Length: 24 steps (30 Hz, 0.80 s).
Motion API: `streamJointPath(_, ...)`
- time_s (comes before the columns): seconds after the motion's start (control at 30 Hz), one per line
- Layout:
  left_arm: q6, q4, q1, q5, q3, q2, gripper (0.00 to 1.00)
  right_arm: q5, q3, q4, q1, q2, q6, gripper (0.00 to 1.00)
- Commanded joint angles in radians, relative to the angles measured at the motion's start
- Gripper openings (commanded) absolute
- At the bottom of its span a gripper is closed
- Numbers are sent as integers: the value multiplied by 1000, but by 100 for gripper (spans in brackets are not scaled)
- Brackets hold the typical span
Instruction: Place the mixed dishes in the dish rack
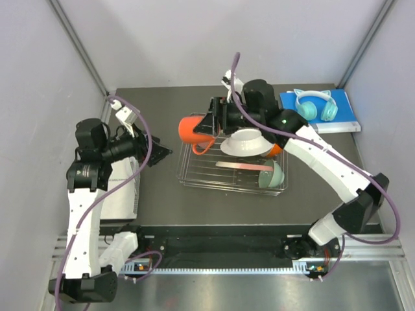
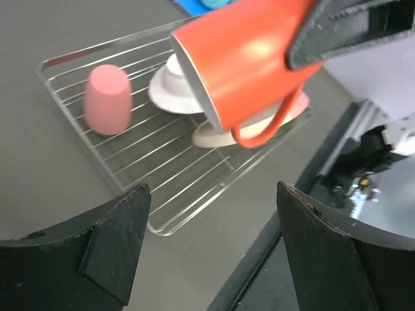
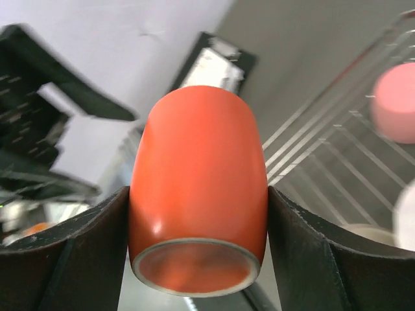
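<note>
- Now, in the right pincer [image 3: 198, 214]: orange mug [image 3: 198, 188], clamped by its round sides between both fingers, handle on the underside.
- Below that pincer: silver wire rack [image 1: 194, 178] on the dark table [image 1: 162, 197], with the mug held above the rack's far left corner.
- Lower down and off to the pincer's side, in the rack: pink tumbler [image 2: 108, 98], white bowl [image 1: 245, 142], pale plate [image 2: 207, 137], mint bowl [image 1: 272, 175].
- Left pincer [image 2: 211, 246]: fingers wide apart, nothing between them, well clear of the rack, mug and rack straight ahead of it.
</note>
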State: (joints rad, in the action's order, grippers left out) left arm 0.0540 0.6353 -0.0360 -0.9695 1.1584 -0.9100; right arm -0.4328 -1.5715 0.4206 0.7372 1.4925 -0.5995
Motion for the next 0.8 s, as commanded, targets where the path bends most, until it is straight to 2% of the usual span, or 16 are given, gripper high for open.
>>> streamJointPath(0.0, -102, 46, -5, 126, 23, 45, 83, 221, -205, 265, 46, 92, 161, 0)
streamJointPath(0.17, -57, -19, -5, 342, -38, 91, 81, 394, -349, 423, 128, 243, 221, 0)
streamJointPath(0.27, -86, -13, -5, 386, -62, 99, 80, 468, -416, 484, 172, 325, 245, 0)
streamJointPath(0.47, -147, -6, -7, 408, -118, 132, 80, 509, -453, 503, 192, 406, 257, 0)
streamJointPath(0.77, -161, -19, -8, 387, -163, 166, 80, 546, -529, 564, 192, 554, 299, 0)
